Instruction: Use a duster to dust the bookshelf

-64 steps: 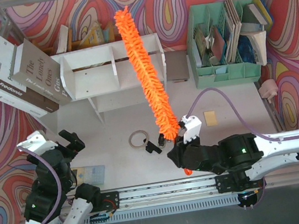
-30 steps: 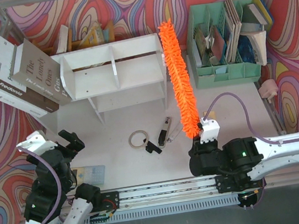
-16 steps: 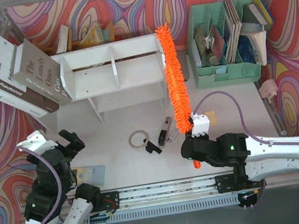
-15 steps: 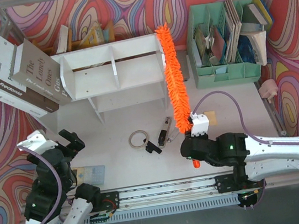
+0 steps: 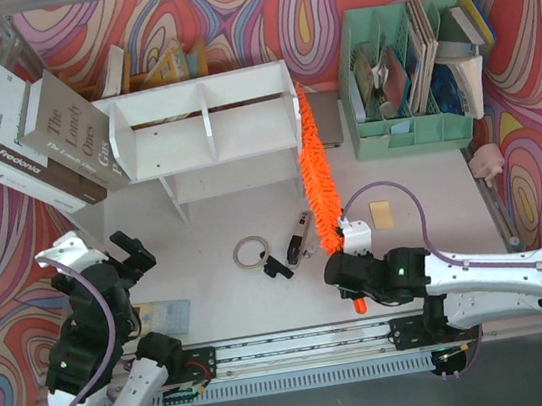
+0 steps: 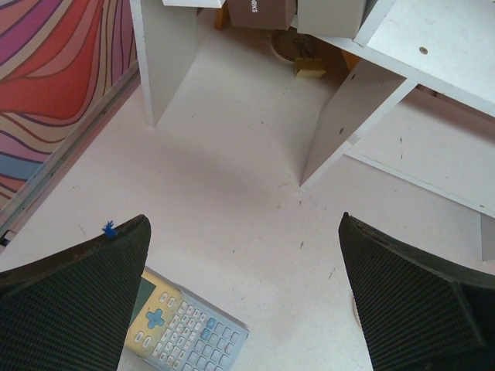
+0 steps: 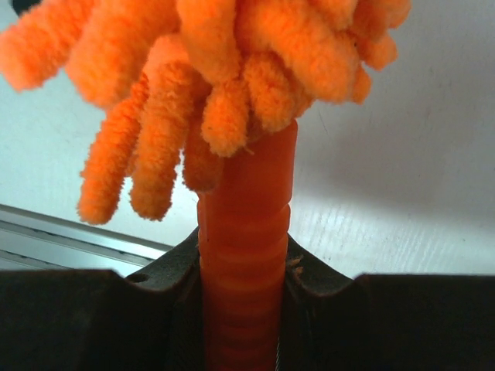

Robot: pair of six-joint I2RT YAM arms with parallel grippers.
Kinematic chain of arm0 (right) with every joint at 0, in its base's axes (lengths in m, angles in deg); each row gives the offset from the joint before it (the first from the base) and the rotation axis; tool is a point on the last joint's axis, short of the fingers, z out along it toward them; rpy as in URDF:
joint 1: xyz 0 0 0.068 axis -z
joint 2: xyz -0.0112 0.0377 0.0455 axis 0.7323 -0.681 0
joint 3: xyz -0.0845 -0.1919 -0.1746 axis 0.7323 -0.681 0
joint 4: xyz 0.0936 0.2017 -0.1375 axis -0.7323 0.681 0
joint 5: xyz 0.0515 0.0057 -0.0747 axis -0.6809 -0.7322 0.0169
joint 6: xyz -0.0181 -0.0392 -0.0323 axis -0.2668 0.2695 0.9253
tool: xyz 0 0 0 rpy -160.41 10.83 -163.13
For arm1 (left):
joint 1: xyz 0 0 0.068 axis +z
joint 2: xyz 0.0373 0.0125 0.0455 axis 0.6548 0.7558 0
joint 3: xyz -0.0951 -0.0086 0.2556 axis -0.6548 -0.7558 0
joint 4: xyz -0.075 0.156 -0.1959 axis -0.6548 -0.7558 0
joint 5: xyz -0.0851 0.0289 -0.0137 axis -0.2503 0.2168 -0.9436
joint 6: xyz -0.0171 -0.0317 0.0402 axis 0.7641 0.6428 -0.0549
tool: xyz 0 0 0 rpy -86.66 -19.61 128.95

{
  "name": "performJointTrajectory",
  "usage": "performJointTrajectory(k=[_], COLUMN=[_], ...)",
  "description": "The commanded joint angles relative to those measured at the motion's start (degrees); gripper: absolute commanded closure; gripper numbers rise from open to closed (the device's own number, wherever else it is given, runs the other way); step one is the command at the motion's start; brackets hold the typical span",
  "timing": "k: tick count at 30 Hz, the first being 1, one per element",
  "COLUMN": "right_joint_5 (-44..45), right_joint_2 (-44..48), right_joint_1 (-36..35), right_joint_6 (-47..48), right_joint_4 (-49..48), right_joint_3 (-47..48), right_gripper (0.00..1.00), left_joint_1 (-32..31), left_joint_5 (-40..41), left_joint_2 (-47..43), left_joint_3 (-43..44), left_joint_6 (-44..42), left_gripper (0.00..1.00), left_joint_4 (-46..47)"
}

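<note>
Since the frame half a second back, your duster [image 5: 315, 177] has dropped: its far tip, which reached the bookshelf's top right corner, now sits lower along the right side panel, and the pile looks narrower, turned edge-on. The right arm has also stretched flatter along the near edge of the table [image 5: 214, 302].

Your right gripper [image 5: 346, 261] is clamped on the duster's thin orange handle [image 7: 246, 255]. In the right wrist view the ribbed handle runs straight up between the two black fingers, which press on it from both sides, and the fluffy orange strands [image 7: 224, 77] begin just above them. A short stub of handle pokes out behind the gripper in the top view.

From there the duster runs away from you, up the right end of the bookshelf [image 5: 204, 121]. It is right beside the panel; you cannot tell whether the pile touches the wood.

Just left of the duster's lower end lie a grey and black box cutter, a black clip [image 5: 278, 266] and a ring [image 5: 250, 252]. The mint green organiser [image 5: 412, 130] stands to the right, the big books [image 5: 28, 126] lean at far left.

Your left gripper [image 5: 97, 258] hangs with jaws wide apart and nothing between them, above a calculator [image 6: 186, 332].
</note>
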Motion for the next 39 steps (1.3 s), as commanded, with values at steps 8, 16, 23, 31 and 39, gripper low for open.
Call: performJointTrajectory(k=[8,16,23,31,39], right_joint_5=[-6.18,4.1,8.37,10.48,8.12], right_joint_2=[-4.52,-1.58,1.93,2.95,2.85], right_joint_1=[1.06,1.32,1.28,1.34,1.27], right_joint_6=[3.88,8.8,10.93,8.57,5.95], right_joint_4=[-6.74,4.54,9.76,12.14,9.75], right_joint_3=[-2.65,13.17,23.88,22.45,16.65], right_gripper=[1.0,1.0,1.0,1.0,1.0], left_joint_1=[-0.14,-0.18,-0.21,-0.2,-0.2], left_joint_5=[1.33,0.94,0.44,0.31,0.28], left_joint_2=[-1.19,-1.49,-1.6,-1.49,-0.93], left_joint_3=[1.04,1.04,1.07,1.0,1.03], left_joint_6=[0.53,0.61,0.68,0.61,0.53], left_gripper=[0.02,0.02,0.02,0.02,0.02], left_joint_4=[-1.24,-1.25,-1.19,-1.08,-0.97])
